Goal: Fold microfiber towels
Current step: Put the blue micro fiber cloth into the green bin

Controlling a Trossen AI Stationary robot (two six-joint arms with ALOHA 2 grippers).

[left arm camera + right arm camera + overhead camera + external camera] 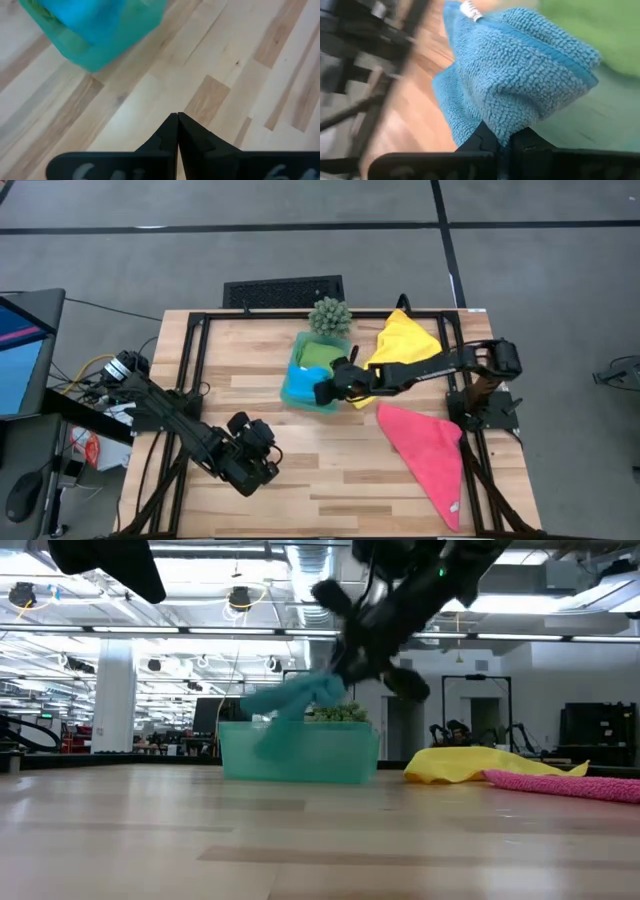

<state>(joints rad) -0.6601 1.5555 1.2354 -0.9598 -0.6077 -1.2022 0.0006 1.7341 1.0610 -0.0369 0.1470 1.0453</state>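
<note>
A translucent teal tray (290, 398) stands mid-table, toward the far side. It holds a lime green towel (318, 355) and the bright blue towel (300, 380). My right gripper (322, 392) reaches in from the table's right and is shut on the blue towel (520, 80) above the tray (300, 755). The yellow towel (402, 345) lies crumpled at the far right, and the hot pink towel (430, 448) lies flat near the right edge. My left gripper (177, 119) hovers shut over bare wood at the near left (268, 455), holding nothing. My right gripper pinches a bunched fold of the blue towel (502, 131) between its two fingers, several layers thick, with a hemmed edge (545, 50) showing beyond. The fingers slant down from the table's right. The towel (300, 698) droops from them over the tray, its lower part down inside it.
A small spiky green plant (330, 315) stands just behind the tray. Black frame rails (195, 350) run along the table's left and right sides. Bare wood (330, 470) lies between my left gripper and the pink towel.
</note>
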